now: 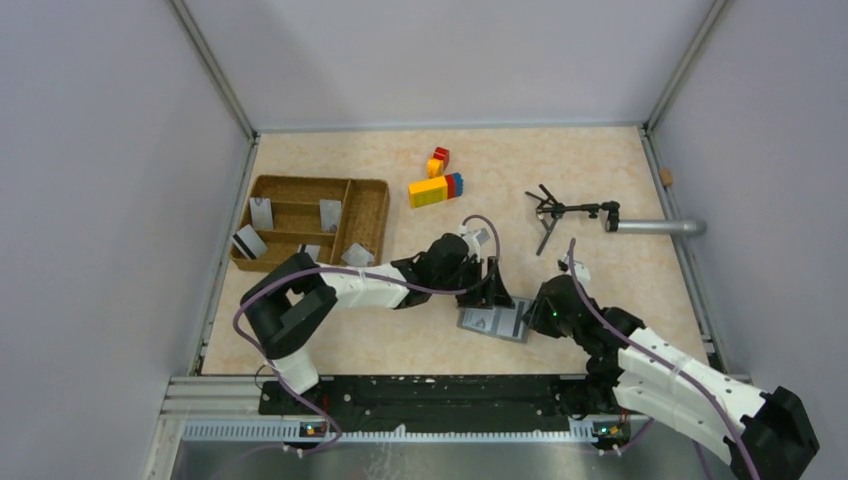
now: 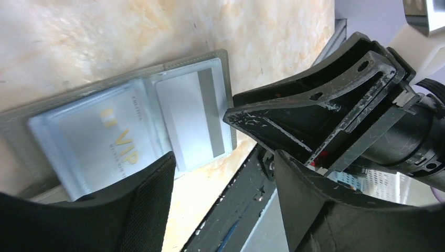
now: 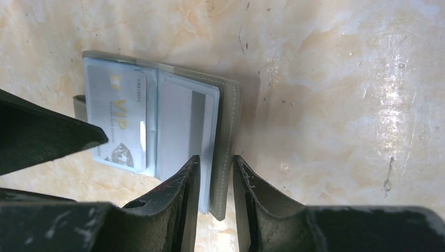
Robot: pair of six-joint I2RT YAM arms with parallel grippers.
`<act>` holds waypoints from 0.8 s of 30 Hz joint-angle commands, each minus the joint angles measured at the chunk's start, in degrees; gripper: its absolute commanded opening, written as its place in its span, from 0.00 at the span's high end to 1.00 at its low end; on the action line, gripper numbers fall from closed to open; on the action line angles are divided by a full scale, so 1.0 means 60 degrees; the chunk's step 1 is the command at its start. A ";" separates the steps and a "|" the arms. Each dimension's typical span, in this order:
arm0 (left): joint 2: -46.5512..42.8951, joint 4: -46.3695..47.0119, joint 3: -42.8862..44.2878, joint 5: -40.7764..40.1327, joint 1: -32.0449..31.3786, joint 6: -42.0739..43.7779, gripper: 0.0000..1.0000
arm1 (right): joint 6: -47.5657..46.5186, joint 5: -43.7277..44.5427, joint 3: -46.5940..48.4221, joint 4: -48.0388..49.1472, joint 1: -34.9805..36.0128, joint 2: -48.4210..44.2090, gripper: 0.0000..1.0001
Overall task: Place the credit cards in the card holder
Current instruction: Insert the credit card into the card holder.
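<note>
Wicker first: on the left of the table (image 1: 600,160) I see the brown tray (image 1: 300,182), with five loose silver-grey credit cards (image 1: 261,213) leaning in its compartments, one showing a dark stripe.

Moving right, my left gripper (image 1: 492,288) hovers just over the far edge of the card holder (image 1: 495,322). Its fingers (image 2: 141,210) stand wide apart with nothing between them.

The card holder lies opened flat near the middle of the table, close to the near edge, between the two grippers. It is grey with stitched borders and clear inner sleeves. The left sleeve carries a pale VIP card (image 3: 118,123) with gold lettering. The right sleeve carries a plain silver striped card (image 3: 186,131), its dark band running along one side.

Further right, my right gripper (image 3: 215,160) is nearly closed, and the holder's right border runs into the narrow gap between its fingers, where it sits loosely.
</note>
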 commanded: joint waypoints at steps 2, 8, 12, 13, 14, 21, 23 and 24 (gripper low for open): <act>-0.0943 -0.1842 0.0001 -0.1266 0.0304 0.1233 0.29 | 0.0052 0.0063 0.0693 -0.0179 -0.0022 -0.0198 0.71; -0.0983 -0.3468 0.0048 -0.2462 0.0437 0.1831 0.29 | -0.0021 0.0049 0.0934 -0.0417 -0.0024 -0.0297 0.69; -0.1057 -0.3778 -0.0026 -0.2824 0.0437 0.2009 0.27 | -0.0007 -0.0125 0.0768 -0.0266 -0.0024 -0.0268 0.66; -0.1049 -0.3778 -0.0059 -0.2859 0.0437 0.2016 0.27 | 0.0025 -0.0203 0.0670 -0.0157 -0.0024 -0.0229 0.66; -0.1024 -0.3771 -0.0068 -0.2877 0.0437 0.2002 0.27 | 0.0060 -0.0284 0.0550 -0.0051 -0.0024 -0.0169 0.66; -0.0706 -0.3575 -0.0226 -0.2682 0.0437 0.1872 0.39 | 0.0270 -0.0587 -0.0011 0.0525 -0.0024 0.0008 0.68; -0.0696 -0.3587 -0.0266 -0.2716 0.0437 0.1867 0.40 | 0.0260 -0.0589 -0.0054 0.0581 -0.0024 0.0040 0.68; -0.0696 -0.3588 -0.0269 -0.2723 0.0437 0.1863 0.41 | 0.0263 -0.0585 -0.0075 0.0617 -0.0024 0.0093 0.68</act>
